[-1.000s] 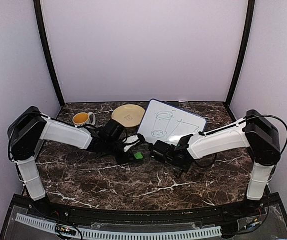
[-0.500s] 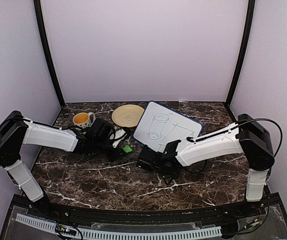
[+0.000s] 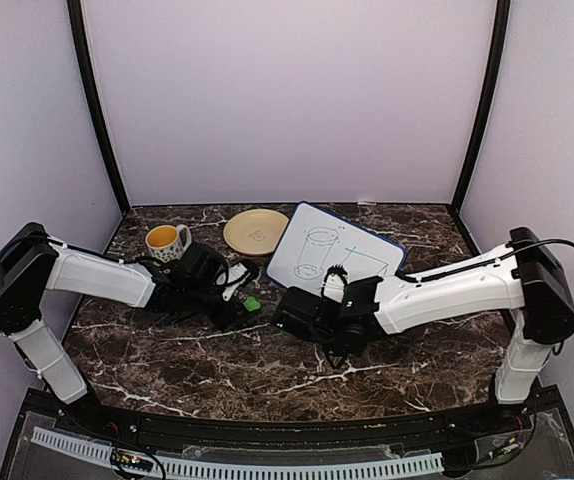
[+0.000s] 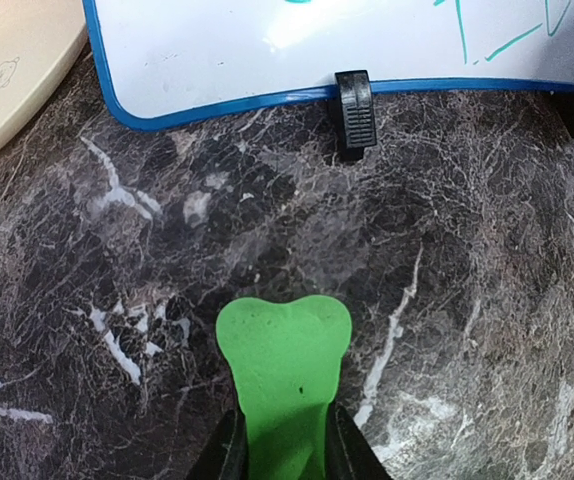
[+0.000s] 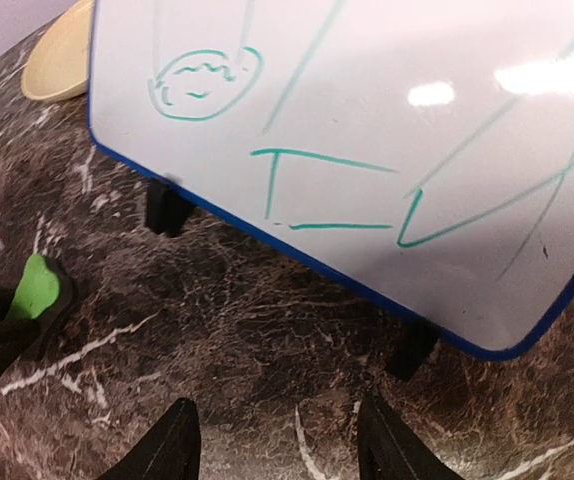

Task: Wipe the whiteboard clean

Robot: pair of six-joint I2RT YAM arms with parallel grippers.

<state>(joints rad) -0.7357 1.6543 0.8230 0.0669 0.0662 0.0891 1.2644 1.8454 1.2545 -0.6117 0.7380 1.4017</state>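
The whiteboard (image 5: 367,120) overruns both wrist views' edges.

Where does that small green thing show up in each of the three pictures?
Top external: the green piece lies left of centre.
Left wrist: bottom centre, pinched by the left end effector.
Right wrist: left edge, lower half.
Shared landmark: the whiteboard, its blue frame beyond it in all three.

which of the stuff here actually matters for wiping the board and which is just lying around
For the job:
- whiteboard, green sketches on it
- green piece gripped by the left gripper, likely the wiper
- right gripper, open and empty by the board's lower edge

Lying about:
- yellow plate
- mug
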